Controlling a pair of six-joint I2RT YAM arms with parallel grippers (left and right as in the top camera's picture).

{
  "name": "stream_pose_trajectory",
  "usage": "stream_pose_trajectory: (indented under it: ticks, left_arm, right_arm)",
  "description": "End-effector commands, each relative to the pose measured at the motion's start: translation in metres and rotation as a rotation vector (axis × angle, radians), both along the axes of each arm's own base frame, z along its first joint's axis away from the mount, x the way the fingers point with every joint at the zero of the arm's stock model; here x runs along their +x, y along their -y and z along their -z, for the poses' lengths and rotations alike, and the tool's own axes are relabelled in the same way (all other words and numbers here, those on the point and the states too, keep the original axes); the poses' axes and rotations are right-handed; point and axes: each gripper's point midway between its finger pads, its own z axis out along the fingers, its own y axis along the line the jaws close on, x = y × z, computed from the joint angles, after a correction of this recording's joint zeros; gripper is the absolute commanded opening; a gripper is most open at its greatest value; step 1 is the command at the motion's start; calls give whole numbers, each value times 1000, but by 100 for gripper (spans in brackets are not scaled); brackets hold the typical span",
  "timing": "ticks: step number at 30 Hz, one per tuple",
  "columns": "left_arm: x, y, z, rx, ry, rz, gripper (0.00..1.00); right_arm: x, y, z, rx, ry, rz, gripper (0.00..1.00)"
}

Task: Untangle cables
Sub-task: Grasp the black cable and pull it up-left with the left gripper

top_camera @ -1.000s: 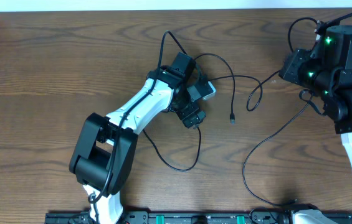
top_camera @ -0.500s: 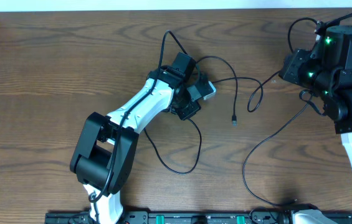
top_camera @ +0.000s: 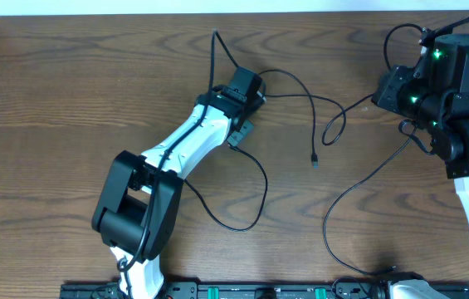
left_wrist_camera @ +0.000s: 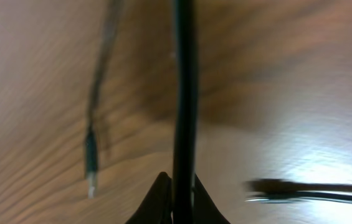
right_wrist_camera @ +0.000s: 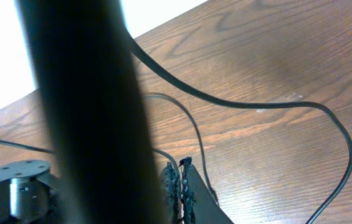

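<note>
— Now, the left gripper?
— Jaws clamped on the black cord, which runs straight ahead from the fingertips. A blurred plug end lies on the table to their left, apart.
— And the right gripper?
— Jaws together; whether any cord is caught between them cannot be told.

Overhead view sharp, evenly lit; left wrist view blurred, glare on the desk at lower right.

free: left of table | obstacle: black cord loops mid-table
</note>
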Motion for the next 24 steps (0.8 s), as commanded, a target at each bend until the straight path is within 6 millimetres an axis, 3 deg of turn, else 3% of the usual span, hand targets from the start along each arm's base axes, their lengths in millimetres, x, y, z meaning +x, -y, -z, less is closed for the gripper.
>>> stream_pose_trajectory:
  ticks: [1, 7, 8, 12, 17, 22, 24]
  left_arm:
    - [32, -62, -67, 62, 277, -346, 8]
    - [40, -135, -108, -73, 411, -698, 8]
    - [40, -156, -117, -101, 438, -773, 8]
    - [34, -198, -133, -107, 472, -872, 8]
    - [21, -249, -134, -117, 490, -1054, 8]
    - [5, -286, -129, -138, 491, -1221, 8]
    - [3, -290, -126, -161, 473, -1236, 8]
  right_arm:
    - [1, 4, -1, -21, 6, 2, 1]
    - [1, 4, -1, -21, 5, 2, 1]
    - [0, 4, -1, -22, 4, 2, 1]
    - [0, 4, -1, -22, 4, 2, 1]
    - [0, 4, -1, -22, 4, 2, 1]
    - [1, 5, -1, -25, 5, 6, 1]
    - [1, 5, -1, -26, 4, 7, 1]
